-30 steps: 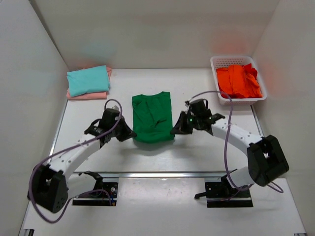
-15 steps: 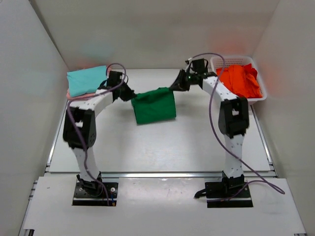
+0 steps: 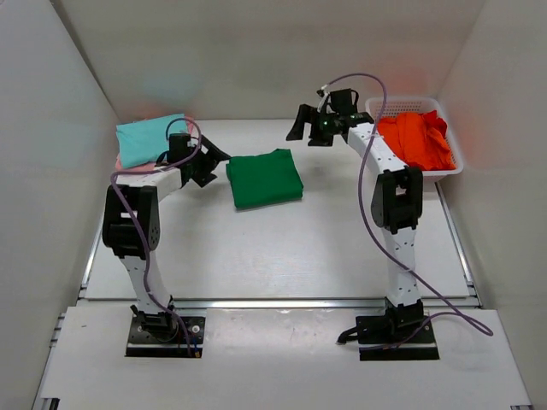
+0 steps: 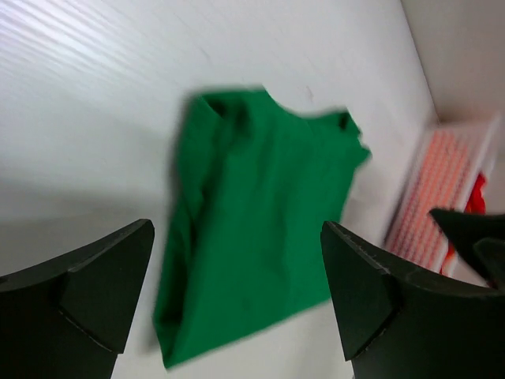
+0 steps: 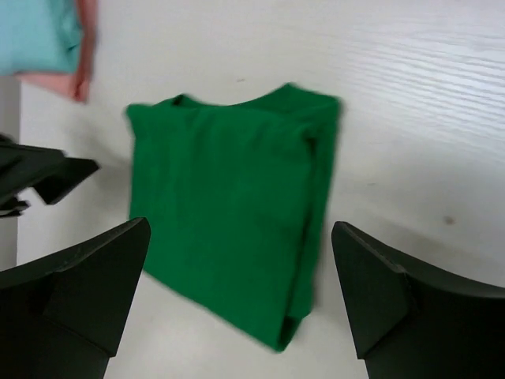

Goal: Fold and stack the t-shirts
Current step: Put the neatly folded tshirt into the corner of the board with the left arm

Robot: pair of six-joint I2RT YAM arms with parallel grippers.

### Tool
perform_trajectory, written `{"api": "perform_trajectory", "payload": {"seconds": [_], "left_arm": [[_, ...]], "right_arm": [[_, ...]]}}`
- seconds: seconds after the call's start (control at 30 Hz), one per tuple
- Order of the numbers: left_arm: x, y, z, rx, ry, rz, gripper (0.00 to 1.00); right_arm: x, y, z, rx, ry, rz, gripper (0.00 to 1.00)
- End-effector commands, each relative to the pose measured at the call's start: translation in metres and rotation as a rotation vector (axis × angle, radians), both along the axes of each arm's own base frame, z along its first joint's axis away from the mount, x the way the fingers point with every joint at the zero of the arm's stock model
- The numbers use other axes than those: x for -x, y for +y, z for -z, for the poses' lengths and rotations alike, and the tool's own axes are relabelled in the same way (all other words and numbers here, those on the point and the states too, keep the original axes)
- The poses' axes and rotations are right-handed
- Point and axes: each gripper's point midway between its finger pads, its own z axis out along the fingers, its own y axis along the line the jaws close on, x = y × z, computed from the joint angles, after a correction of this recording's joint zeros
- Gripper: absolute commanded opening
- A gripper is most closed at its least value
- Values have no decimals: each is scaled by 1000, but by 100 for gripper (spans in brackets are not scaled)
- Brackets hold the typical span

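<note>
The top camera sits above and behind my two bases and looks down and forward toward the back wall, far enough off to take in the whole surface (image 3: pixel 282 248), both my arms and the white basket (image 3: pixel 373 109). My left wrist camera hangs close over the surface and looks out between my left fingers (image 4: pixel 87 292) toward the basket side. My right wrist camera looks the opposite way between my right fingers (image 5: pixel 79 276), toward the teal t-shirt (image 5: pixel 35 31). All three views share the folded dark green t-shirt (image 3: pixel 265 178). Each wrist view catches the other arm's dark tip at its edge.
</note>
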Motion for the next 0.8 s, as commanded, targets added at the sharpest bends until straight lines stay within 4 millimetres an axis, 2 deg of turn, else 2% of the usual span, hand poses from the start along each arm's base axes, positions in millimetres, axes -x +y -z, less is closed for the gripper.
{"api": "perform_trajectory", "payload": {"seconds": [0.0, 0.03, 0.07, 0.1, 0.13, 0.17, 0.2, 0.23, 0.3, 0.33, 0.37, 0.4, 0.43, 0.47, 0.53, 0.57, 0.6, 0.67, 0.7, 0.73, 0.77], "left_arm": [[18, -43, -72, 30, -256, 187, 98], [23, -45, -79, 37, -284, 198, 99], [31, -54, -83, 66, -335, 251, 98], [35, -62, -92, 74, -381, 295, 97], [43, -65, -86, 79, -390, 323, 84], [49, -68, -90, 105, -423, 350, 73], [56, -68, -89, 131, -438, 386, 18], [58, -68, -88, 161, -425, 374, 0], [72, -63, -77, 192, -400, 378, 0], [75, -56, -64, 175, -341, 353, 11], [76, -55, -65, 122, -359, 384, 48], [75, -48, -49, 38, -280, 362, 48], [73, -44, -44, -20, -252, 349, 47], [79, -40, -29, -68, -173, 353, 51], [59, -38, -37, -191, -168, 312, 59], [59, -37, -23, -217, -113, 311, 62], [48, -40, -22, -250, -109, 311, 68], [38, -40, -18, -343, -53, 300, 71], [35, -38, -6, -385, -22, 314, 72], [33, -35, -1, -456, 0, 328, 72], [34, -40, -2, -489, 19, 334, 73]], "right_arm": [[21, 18, -112, -10, -299, -77, 97], [26, 21, -117, -34, -314, -106, 90], [35, 20, -119, -44, -312, -118, 71], [46, 21, -121, -46, -305, -132, 48], [50, 19, -121, -48, -305, -139, 26], [61, 18, -122, -41, -294, -142, 0], [72, 16, -121, -31, -286, -153, 0], [78, 13, -121, -22, -285, -154, 0], [100, 2, -126, 13, -291, -154, 0], [112, 1, -124, 20, -285, -166, 0], [116, -9, -127, 24, -287, -149, 0], [127, -16, -126, 35, -282, -134, 0], [140, -22, -134, 35, -301, -128, 0], [145, -30, -127, 49, -291, -113, 0], [161, -48, -143, 63, -333, -66, 0], [169, -53, -134, 73, -315, -59, 0], [174, -59, -146, 66, -355, -43, 0], [192, -66, -140, 53, -349, -13, 0], [193, -71, -140, 49, -352, 5, 0], [196, -76, -141, 43, -356, 21, 0], [201, -77, -136, 37, -342, 22, 0]]}}
